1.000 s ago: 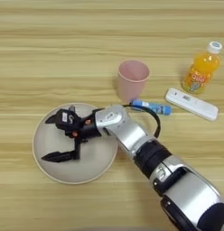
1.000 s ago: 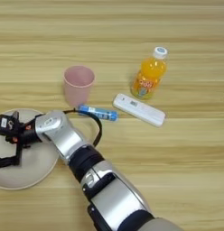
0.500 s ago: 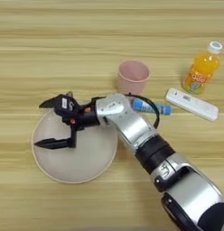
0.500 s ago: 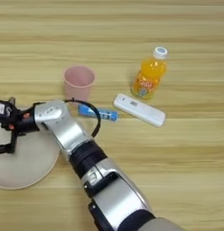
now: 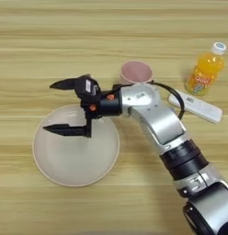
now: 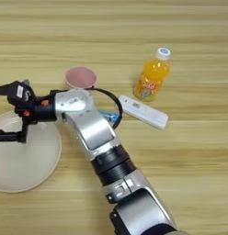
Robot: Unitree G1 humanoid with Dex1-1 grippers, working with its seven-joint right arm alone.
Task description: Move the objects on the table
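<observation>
Desk (image 5: 51, 41): wooden, carries all items.
Plate (image 5: 74, 160): under the lower finger.
Right gripper (image 5: 60, 108): jaws apart, empty; since before, shifted toward the plate's far-left rim.
Cup (image 5: 136, 72), remote (image 6: 143, 111), bottle (image 6: 151, 80): right of the jaws, unmoved.

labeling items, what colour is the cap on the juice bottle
White, on the orange juice bottle; clearest in the right eye view.

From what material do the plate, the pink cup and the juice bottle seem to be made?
The plate looks like matte beige plastic or ceramic; its even, dull surface leaves this open. The pink cup seems to be matte plastic, with a thin rim and a flat colour. The juice bottle looks like clear plastic, as the orange liquid shows through, with a white cap and a printed label.
</observation>
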